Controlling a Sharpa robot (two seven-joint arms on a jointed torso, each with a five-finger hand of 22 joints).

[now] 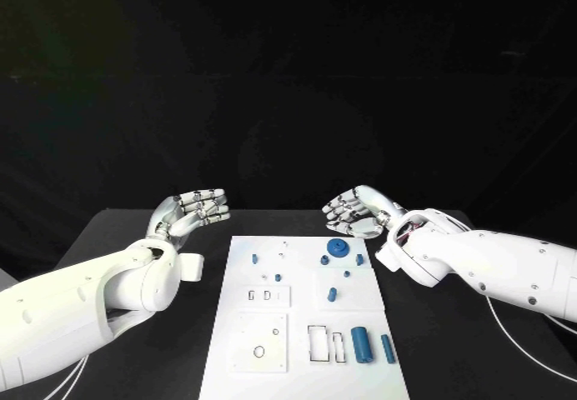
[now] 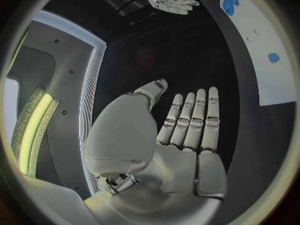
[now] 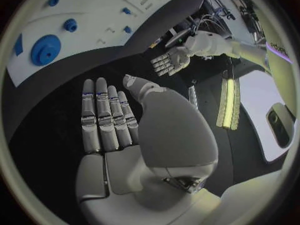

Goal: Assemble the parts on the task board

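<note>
Blue cylindrical parts (image 1: 359, 343) lie on the flat white task board (image 1: 361, 317); both silver hands (image 1: 195, 210) (image 1: 357, 210) spread, holding nothing.

Left hand (image 1: 193, 208) and right hand (image 1: 356, 210) hover empty, fingers apart, flanking task board (image 1: 301, 350) far end; blue parts (image 1: 361, 344) on board.

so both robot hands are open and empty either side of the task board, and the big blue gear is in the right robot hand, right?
Not quite: the big blue gear lies on the task board, as the head view shows. The left robot hand and right robot hand are open and empty.
</note>
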